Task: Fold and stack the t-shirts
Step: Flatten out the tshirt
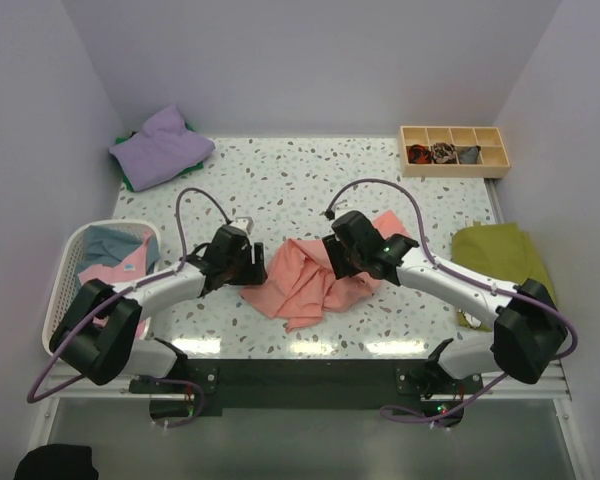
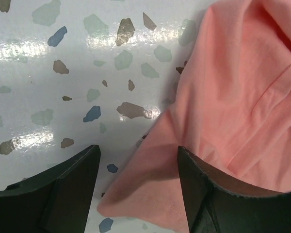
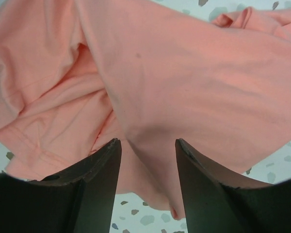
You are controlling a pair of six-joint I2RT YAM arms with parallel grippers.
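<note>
A: Top view first. Where's the work?

B: The salmon-pink shirt [image 1: 302,285] lies bunched on the table [image 1: 310,185], centre toward 6 o'clock. It is rumpled and not yet flat. The left tool [image 1: 252,265] sits at its 9 o'clock edge and the right tool [image 1: 332,268] over its 2 o'clock part. I judge they flank it to spread it for a fold.

A: Other shirts?

B: A lavender shirt [image 1: 162,148] lies folded at the table's 10 o'clock corner, which is likely the stack spot. An olive-green shirt [image 1: 500,255] lies at 3 o'clock. The basket [image 1: 68,262] at 8 o'clock holds a light blue shirt [image 1: 110,243] and a pink shirt [image 1: 115,272], presumably waiting. A wooden tray [image 1: 455,150] stands at 1 o'clock, well apart.

A: Left wrist view?

B: The jaws stand wide with nothing between the pads. The shirt's hem corner lies on the table between them, toward the 3 o'clock finger [image 2: 218,199]. The 9 o'clock finger is over bare table. It is placed to pinch that edge, I'd say.

A: Right wrist view?

B: The jaws are parted and low over the cloth. A smooth panel runs under the gap, with folds bunched at 9 o'clock. No fabric looks clamped. It looks poised for a fresh hold.
</note>
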